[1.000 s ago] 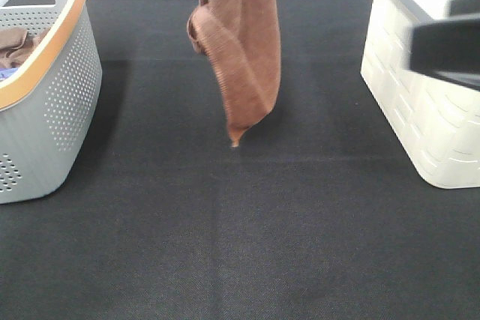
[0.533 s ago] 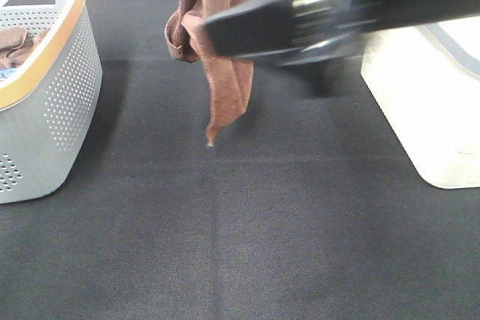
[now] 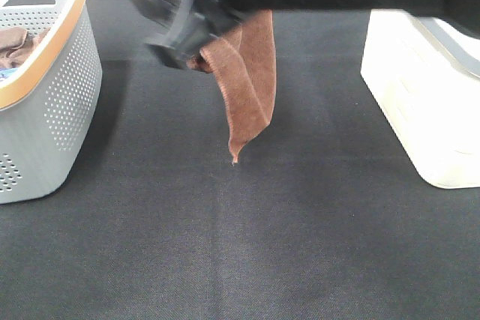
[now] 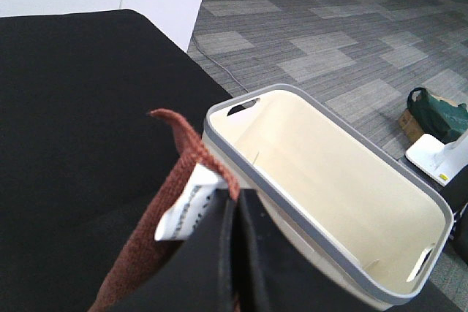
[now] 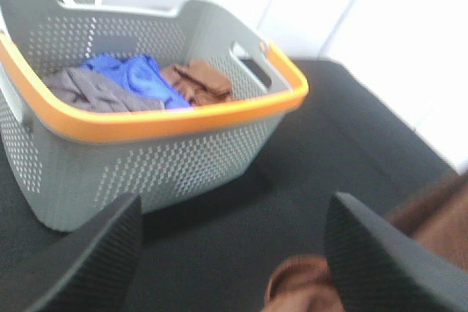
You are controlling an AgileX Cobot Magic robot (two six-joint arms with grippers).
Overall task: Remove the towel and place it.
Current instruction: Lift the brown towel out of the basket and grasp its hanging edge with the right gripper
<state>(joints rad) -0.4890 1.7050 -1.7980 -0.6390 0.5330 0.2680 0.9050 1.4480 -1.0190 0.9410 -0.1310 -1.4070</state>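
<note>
— What's on the left?

— A grey basket (image 3: 52, 103) with an orange rim, standing on the black table (image 3: 225, 260). The high camera shows a bunched brown cloth (image 3: 15, 44) and a bit of blue cloth inside. The right wrist camera looks in over the rim and shows the blue cloth (image 5: 135, 78) and also a grey cloth (image 5: 91, 91) beside it.

— And the towel?

— The towel (image 3: 251, 80) hangs in the air over the middle of the table, between the two baskets. It is folded lengthwise, with its lowest corner pointing down.

— Who has it?

— The left gripper (image 4: 235, 206), which is outside the high view. Its own camera shows the jaws pressed together on the towel's top edge, just beside the white tag (image 4: 186, 206).

— The other arm?

— The right gripper (image 3: 176, 16) reaches across from the right and is blurred, level with the towel's upper fold. In its wrist view the fingers (image 5: 95, 253) stand wide apart, and a fold of towel shows low between them. Nothing is clamped. I cannot tell whether a pad touches the cloth.

— And on the right?

— A cream basket (image 3: 420, 103) with a grey rim. The high camera shows only its outer wall. The left wrist camera looks down into it and shows cream walls with a handle slot at each end.
</note>
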